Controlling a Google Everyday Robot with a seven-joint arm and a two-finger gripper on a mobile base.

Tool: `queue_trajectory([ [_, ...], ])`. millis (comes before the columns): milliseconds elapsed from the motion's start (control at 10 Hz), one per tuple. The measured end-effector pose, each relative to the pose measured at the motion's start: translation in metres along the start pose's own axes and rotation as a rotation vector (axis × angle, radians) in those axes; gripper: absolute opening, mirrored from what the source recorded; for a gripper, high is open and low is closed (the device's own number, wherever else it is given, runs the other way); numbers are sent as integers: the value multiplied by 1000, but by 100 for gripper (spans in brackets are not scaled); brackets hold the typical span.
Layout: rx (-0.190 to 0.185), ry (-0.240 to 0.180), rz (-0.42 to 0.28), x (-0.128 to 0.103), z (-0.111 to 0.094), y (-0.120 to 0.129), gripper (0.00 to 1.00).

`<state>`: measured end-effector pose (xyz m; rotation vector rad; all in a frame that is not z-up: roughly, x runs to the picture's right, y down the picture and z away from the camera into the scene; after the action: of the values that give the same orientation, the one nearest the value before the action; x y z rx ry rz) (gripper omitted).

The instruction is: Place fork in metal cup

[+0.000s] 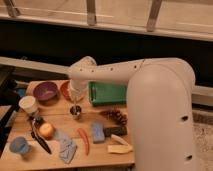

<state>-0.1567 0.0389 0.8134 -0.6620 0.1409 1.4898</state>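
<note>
Alignment between gripper and cup is what the coming move is judged to turn on. The gripper (75, 103) is seen low over the left-middle of the counter (30, 161), directly above the metal cup (76, 111), with the arm reaching in from the right and bending down at the wrist. Its jaws are closed, and a thin pale sliver taken to be the fork (76, 106) is held between them. The fork's long axis is kept close to upright, and its lower end is pointed into the cup's dark mouth. Whether the tip is already inside the rim cannot be told. No fork is made out lying elsewhere on the wood.

The cup is flanked by a purple bowl (45, 91) and an orange bowl (64, 89) behind it, and a white paper cup (28, 104) is set to its left. A green tray (107, 93) is placed just behind and to the right. Since the cup lies straight below, only a short descent and a release are thought to be needed. A tilt of the fork against the rim is judged the main risk.

No brand, label or writing can be read on anything.
</note>
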Motion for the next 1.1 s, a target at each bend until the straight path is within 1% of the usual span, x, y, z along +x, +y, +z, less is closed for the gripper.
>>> queue_trajectory([
  [200,10,-10,-2,-7,2,-2,0],
  [300,14,-7,3,-7,7,-5,0],
  [800,13,15,52,4,28,-19,0],
  [1100,8,25,71,11,35,-21,0],
])
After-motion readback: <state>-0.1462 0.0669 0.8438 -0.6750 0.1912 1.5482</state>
